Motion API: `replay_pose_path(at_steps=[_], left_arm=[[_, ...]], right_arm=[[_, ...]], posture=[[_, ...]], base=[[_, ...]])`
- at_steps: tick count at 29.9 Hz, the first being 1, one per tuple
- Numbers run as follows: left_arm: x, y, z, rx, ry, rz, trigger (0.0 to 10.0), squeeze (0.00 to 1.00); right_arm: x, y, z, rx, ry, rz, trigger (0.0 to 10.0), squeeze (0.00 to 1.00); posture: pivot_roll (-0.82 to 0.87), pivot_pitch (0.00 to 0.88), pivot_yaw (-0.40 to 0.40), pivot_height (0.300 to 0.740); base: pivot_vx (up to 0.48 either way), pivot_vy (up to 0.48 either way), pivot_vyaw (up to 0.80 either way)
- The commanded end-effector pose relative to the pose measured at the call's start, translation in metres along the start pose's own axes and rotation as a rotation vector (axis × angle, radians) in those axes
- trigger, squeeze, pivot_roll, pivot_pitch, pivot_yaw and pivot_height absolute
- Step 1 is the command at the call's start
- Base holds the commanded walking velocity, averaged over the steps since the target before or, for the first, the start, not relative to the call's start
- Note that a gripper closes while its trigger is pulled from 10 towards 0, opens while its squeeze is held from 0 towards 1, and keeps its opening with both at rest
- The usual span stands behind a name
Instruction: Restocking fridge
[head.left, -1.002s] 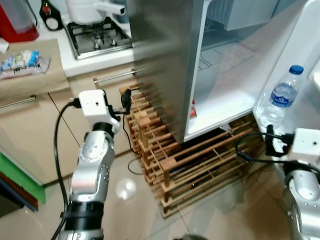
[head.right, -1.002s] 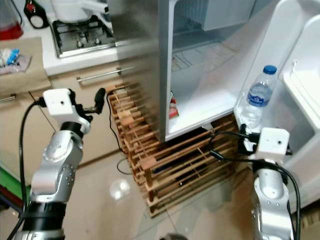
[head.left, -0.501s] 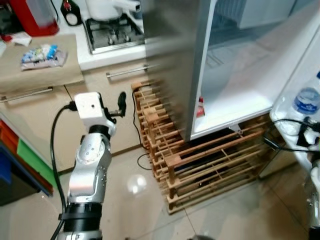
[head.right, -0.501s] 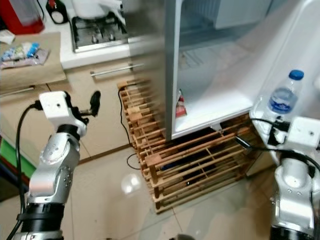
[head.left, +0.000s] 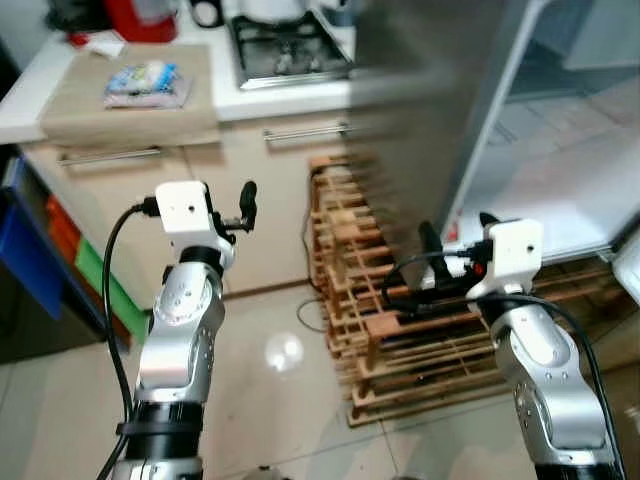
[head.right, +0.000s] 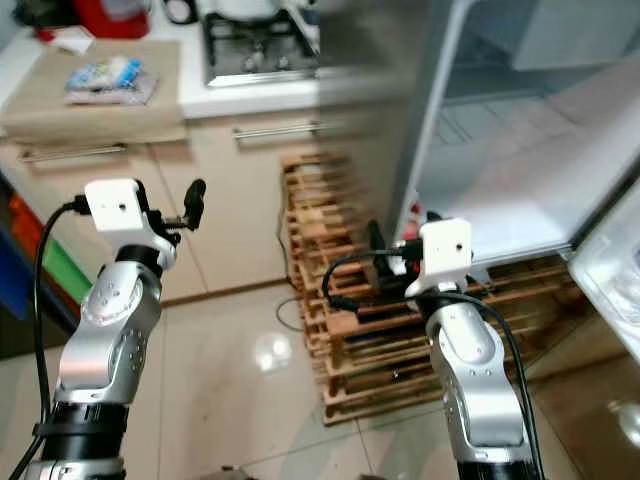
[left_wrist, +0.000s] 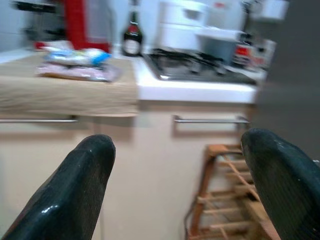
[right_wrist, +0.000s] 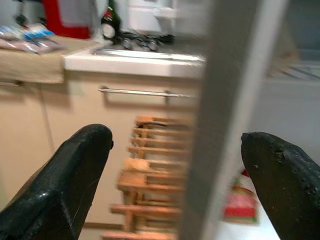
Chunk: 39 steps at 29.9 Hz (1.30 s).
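Head eyes downward; wrist views level toward counter (left_wrist: 190, 90).

Counter (head.left: 130, 105): upper left of the frame; a snack packet (head.left: 146, 82) lies on it.
Floor (head.left: 270, 400): lower centre; wooden rack (head.left: 400, 330) stands on it.

Silver arms, black fingers (left_wrist: 75, 195), cables

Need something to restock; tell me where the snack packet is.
The snack packet lies on the cloth-covered counter, ahead to the robot's left, left of the stove.
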<state>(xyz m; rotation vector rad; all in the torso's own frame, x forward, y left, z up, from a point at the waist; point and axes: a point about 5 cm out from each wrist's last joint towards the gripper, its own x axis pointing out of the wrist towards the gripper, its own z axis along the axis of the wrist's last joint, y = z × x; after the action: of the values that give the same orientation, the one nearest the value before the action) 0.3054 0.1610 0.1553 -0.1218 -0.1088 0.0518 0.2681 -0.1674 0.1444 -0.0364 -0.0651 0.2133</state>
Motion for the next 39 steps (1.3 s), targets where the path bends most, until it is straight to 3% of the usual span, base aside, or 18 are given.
replay_pose_path(at_steps=[1,5,7,12,15,24,32,39], left_arm=[[-0.002,0.005,0.003,-0.016,-0.011,0.034,10.0,0.00],[-0.007,0.010,-0.003,-0.018,0.019,0.057,10.0,0.00],[-0.007,0.010,0.000,0.049,0.006,0.053,10.0,0.00],[-0.004,0.012,0.001,0.070,0.008,0.049,10.0,0.00],[0.004,0.004,0.001,0.133,0.031,-0.013,10.0,0.00],[0.013,-0.007,0.014,0.092,-0.034,-0.056,10.0,0.00],[0.018,-0.014,0.015,0.078,-0.025,-0.080,10.0,0.00],[0.032,-0.020,0.025,0.070,-0.076,-0.135,10.0,0.00]], right_arm=[[-0.002,0.000,0.002,0.015,-0.001,0.009,10.0,0.00],[-0.001,0.003,0.002,0.033,0.002,0.030,10.0,0.00],[0.001,0.006,0.003,0.050,-0.001,0.039,10.0,0.00],[0.008,0.012,0.003,0.068,-0.015,0.050,10.0,0.00],[0.021,0.010,0.006,0.087,-0.032,0.009,10.0,0.00],[0.038,0.009,0.016,0.078,-0.097,-0.042,10.0,0.00],[0.038,0.009,0.011,0.060,-0.077,-0.053,10.0,0.00],[0.044,0.008,0.012,0.016,-0.089,-0.062,10.0,0.00]], posture=[[-0.13,0.000,0.034,0.740],[-0.12,0.000,0.026,0.740],[-0.11,0.000,0.017,0.740],[-0.09,0.000,0.012,0.740],[-0.08,0.000,0.014,0.740],[-0.09,0.000,0.038,0.740],[-0.09,0.000,0.030,0.740],[-0.11,0.000,-0.014,0.740]], base=[[0.000,0.000,0.76],[0.000,0.000,0.75],[0.000,0.469,0.73],[0.000,0.480,0.70],[0.000,0.000,0.00],[0.000,0.000,0.00],[0.000,0.000,0.32],[0.480,0.000,0.00]])
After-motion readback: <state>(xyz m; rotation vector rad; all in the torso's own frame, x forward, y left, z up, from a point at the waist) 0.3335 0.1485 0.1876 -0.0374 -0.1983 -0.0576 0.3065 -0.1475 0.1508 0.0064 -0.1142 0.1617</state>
